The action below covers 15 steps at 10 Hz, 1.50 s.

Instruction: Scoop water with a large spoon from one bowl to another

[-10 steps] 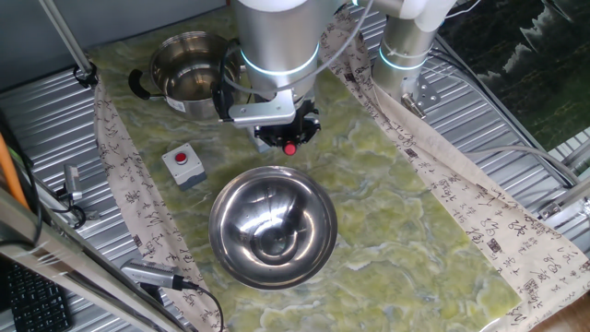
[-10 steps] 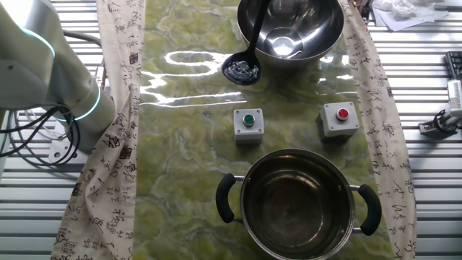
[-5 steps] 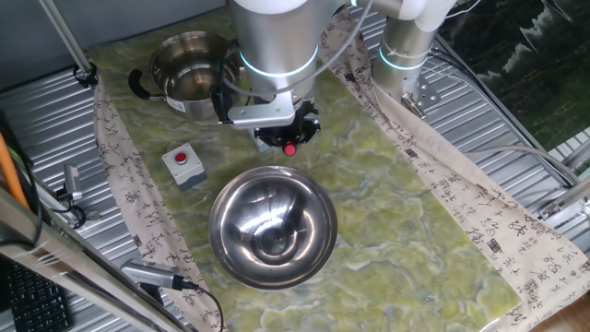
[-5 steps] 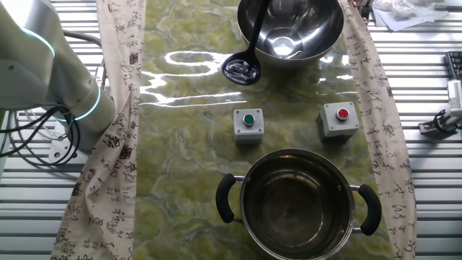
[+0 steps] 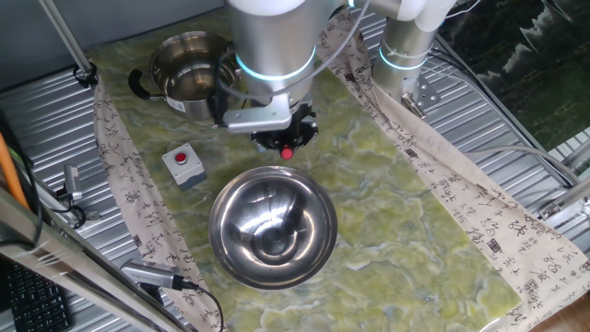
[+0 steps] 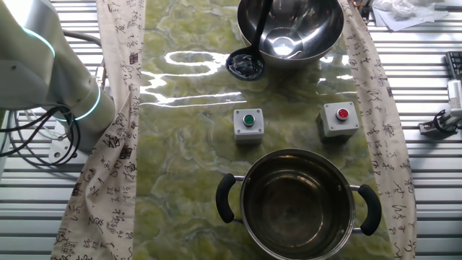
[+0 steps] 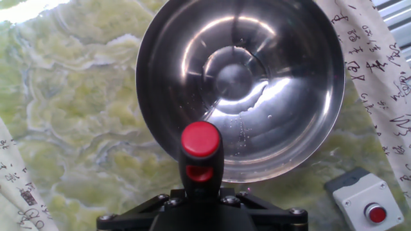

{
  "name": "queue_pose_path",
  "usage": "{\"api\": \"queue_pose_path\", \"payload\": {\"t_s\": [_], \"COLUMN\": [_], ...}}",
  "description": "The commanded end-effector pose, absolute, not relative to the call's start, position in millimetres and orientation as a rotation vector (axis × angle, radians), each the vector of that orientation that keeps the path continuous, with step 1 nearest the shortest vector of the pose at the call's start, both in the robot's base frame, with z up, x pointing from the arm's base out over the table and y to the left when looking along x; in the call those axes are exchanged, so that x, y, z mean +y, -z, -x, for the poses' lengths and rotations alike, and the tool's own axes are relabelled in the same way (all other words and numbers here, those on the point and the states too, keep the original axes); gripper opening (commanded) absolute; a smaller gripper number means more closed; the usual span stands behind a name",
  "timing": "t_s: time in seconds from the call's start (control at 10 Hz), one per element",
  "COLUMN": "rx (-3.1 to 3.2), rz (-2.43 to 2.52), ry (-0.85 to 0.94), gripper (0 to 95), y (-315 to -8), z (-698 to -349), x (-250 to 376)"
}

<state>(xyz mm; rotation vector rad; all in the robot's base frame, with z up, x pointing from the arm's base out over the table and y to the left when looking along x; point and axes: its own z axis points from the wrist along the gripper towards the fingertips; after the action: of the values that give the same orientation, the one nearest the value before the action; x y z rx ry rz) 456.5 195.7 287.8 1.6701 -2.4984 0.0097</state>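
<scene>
Step in hand: the carry leg of a scoop, by the look of it. The gripper (image 5: 284, 140) holds the large spoon (image 6: 247, 63) between the pot (image 5: 189, 74) and the wide bowl (image 5: 273, 227), with the ladle cup just outside the wide bowl's rim.
Spoon: in the other fixed view its dark cup sits at about 8 o'clock of the wide bowl (image 6: 290, 29), and its thin handle rises across that bowl's rim. In the hand view only its red end cap (image 7: 201, 140) and black upper handle show.
Fingers: clamped on the red-capped handle, judging from the hand view, where the handle stands upright out of the black gripper body (image 7: 201, 206); the fingertips themselves are hidden.
Water: glints show in the spoon's cup in the other fixed view, so it probably carries a load. Faint droplets show on the wide bowl's inner wall (image 7: 308, 83).
Pot: at 6 o'clock in the other fixed view (image 6: 299, 204), well apart from the spoon; its water level cannot be read.
Bystanders: 2 button boxes, green (image 6: 248, 123) and red (image 6: 339, 118), lie between the 2 vessels.
Next move: the cup likely has to clear the rim, travel to the bowl's middle kept level, then tip. The risk is spilling on the green mat (image 5: 387, 184).
</scene>
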Motion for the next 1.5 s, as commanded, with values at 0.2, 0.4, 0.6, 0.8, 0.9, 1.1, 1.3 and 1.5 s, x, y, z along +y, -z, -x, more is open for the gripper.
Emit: {"api": "queue_pose_path", "payload": {"t_s": [0.2,0.4,0.6,0.8,0.9,1.1,1.3,1.5], "rx": [-2.493,-2.492,-2.495,-2.503,-2.512,-2.527,-2.543,-2.552], "rz": [-1.662,-1.647,-1.63,-1.613,-1.6,-1.572,-1.549,-1.532], "ry": [-0.005,-0.001,0.001,0.003,0.002,0.001,0.002,0.0], "gripper": [0.0,0.0,0.0,0.0,0.0,0.0,0.0,0.0], "y": [-293.4,-298.2,-300.3,-299.8,-299.3,-297.2,-294.1,-292.1], "z": [-471.2,-482.1,-492.3,-500.8,-503.8,-512.0,-521.2,-529.3], "x": [206.7,218.2,230.5,243.0,250.0,267.0,283.1,295.8]}}
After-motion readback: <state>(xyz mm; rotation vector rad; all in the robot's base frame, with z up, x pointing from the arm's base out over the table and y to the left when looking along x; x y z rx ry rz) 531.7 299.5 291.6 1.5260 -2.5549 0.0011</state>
